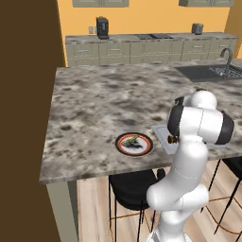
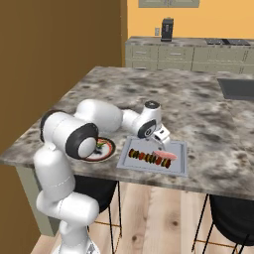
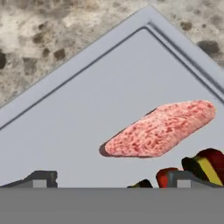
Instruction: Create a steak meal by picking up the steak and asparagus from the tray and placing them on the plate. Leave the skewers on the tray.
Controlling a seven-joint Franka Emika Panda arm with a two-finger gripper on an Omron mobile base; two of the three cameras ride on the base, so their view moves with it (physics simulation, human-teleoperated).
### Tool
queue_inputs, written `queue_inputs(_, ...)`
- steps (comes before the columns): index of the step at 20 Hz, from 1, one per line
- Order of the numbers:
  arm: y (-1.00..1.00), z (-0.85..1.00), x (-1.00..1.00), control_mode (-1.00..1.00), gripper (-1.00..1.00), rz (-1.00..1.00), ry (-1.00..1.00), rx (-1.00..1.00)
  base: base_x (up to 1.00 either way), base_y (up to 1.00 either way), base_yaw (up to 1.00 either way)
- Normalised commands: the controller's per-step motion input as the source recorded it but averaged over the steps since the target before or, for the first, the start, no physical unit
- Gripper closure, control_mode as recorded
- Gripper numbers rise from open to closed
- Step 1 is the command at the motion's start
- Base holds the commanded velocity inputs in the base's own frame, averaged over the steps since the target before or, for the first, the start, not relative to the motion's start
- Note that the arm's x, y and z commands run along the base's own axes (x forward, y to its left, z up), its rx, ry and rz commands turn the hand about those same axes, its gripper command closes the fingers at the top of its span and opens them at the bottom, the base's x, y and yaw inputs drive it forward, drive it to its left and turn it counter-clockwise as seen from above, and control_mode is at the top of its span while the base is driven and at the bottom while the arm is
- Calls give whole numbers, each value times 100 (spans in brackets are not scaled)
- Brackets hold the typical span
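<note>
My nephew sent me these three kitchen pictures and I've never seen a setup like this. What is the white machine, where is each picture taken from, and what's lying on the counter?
It is a rendered white robot arm with a two-finger gripper. Two pictures come from cameras behind the arm, to its left and right; the third looks along the gripper itself. On the marble counter sit a round plate, already carrying a thin green asparagus, and a grey tray. On the tray lie a pink steak and colourful skewers. The gripper hangs open above the tray, holding nothing.
</note>
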Motion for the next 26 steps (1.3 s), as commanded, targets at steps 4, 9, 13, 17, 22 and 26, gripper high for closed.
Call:
queue_inputs(4, -83, -2, -3, -100, -100, -2, 3, 0, 0, 0, 0)
queue_inputs(9, -57, -9, 0, -100, -100, -2, 3, 0, 0, 0, 0)
queue_inputs(13, -8, -22, 0, -100, -100, 0, 0, 0, 0, 0, 0)
queue_inputs(17, 0, -32, 0, -100, -100, -3, 0, 0, 0, 0, 0)
queue_inputs(22, 0, -32, 0, -100, -100, -6, 0, 0, 0, 0, 0)
queue_inputs(26, 0, -23, 0, -100, -100, -9, 0, 0, 0, 0, 0)
